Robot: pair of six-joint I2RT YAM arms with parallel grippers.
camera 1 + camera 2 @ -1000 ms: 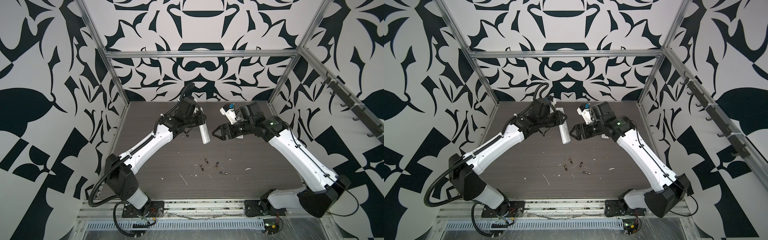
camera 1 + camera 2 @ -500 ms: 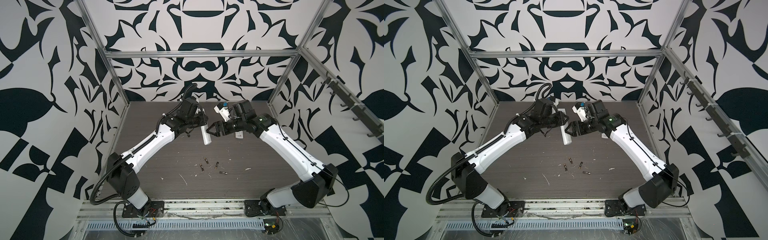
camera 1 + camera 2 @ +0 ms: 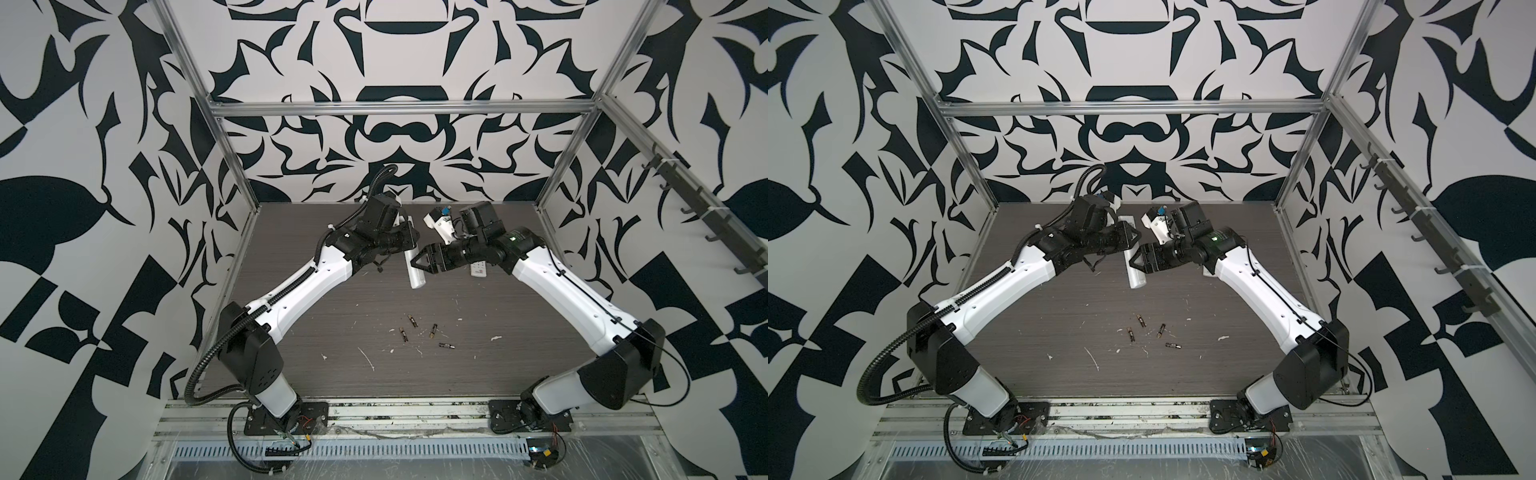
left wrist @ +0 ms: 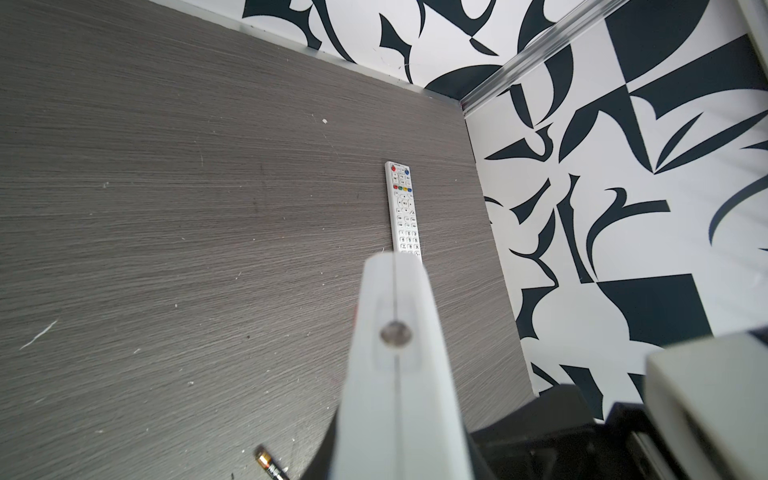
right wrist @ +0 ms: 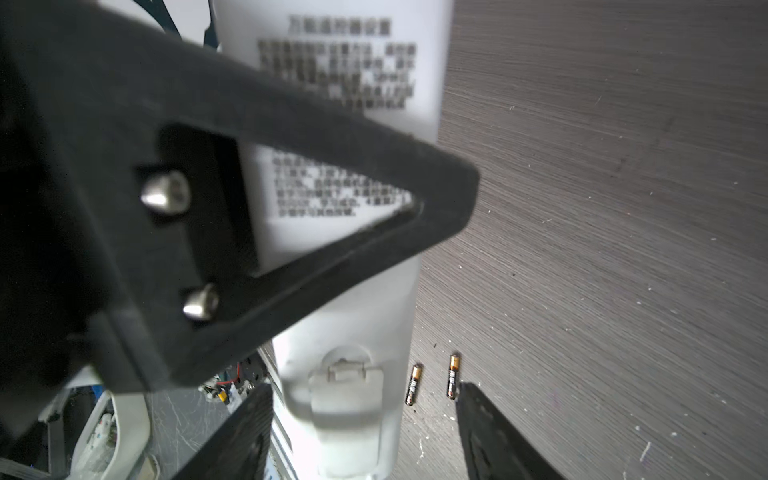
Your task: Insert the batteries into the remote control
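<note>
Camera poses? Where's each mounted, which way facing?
Both top views: high over the front edge, facing down and back; both arms whole, left hand gripping the held remote, batteries lying nearer.
Left wrist: behind the left hand, looking along the held remote to the second remote; own hand unclear.
Right wrist: behind the right hand, which straddles the held remote's back.
Shared: held remote, batteries.

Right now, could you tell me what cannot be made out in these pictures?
Label on held remote: blurred, partly behind a left finger, right wrist view.
Most of table remote: under the right arm in both top views.
Polarity marks on batteries: too small in both top views.
Whether the battery cover is latched: too blurred, right wrist view.
</note>
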